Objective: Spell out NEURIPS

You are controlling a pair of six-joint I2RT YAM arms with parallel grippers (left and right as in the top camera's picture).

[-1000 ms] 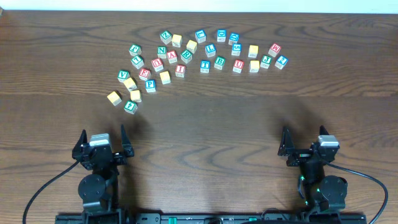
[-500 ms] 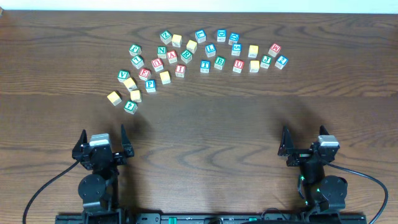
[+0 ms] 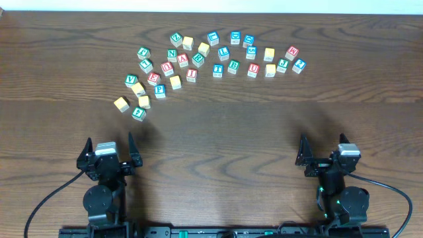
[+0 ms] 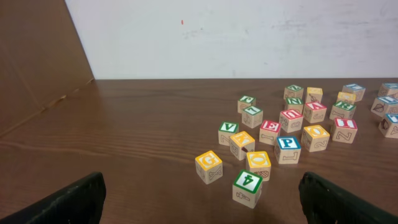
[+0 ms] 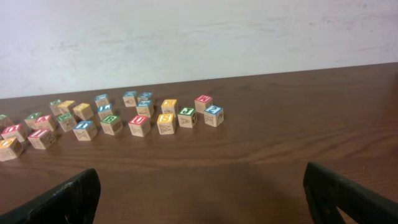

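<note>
**blockfan:** Since nothing's been lifted yet, where do the NEURIPS letters sit, and how would you start?

**yam_guy:** They're all mixed into the loose arc of cubes at the far side of the table [image 3: 218,132]. Green N [image 3: 172,54] is near the left end. Green R [image 3: 197,59] is a little right of it, with a red cube [image 3: 183,61] between them, and red I [image 3: 191,75] sits just nearer than that pair. Red E [image 3: 153,77] and blue P [image 3: 159,90] are close together toward the near left of the arc. Red U [image 3: 253,69] is way over in the right half. I can't read an S for sure from up top, so the last letter may end up being one of the plain yellow-topped cubes [image 3: 175,82].

**blockfan:** And the jaws?

**yam_guy:** Both sets are at the near edge, well apart from the cubes. The left jaws are spread wide with nothing between them, and the right jaws are the same. The wrist views only catch their tips in the bottom corners.

**blockfan:** So N first?

**yam_guy:** That's my guess, using the left side since it's closer. The N is crowded, so I'd come straight down and turn the wrist so the jaws line up with two free faces, so they don't clip the neighbours. Set it well left on the bare strip in the middle so six more fit to its right. Leave the U for the right side.
</note>
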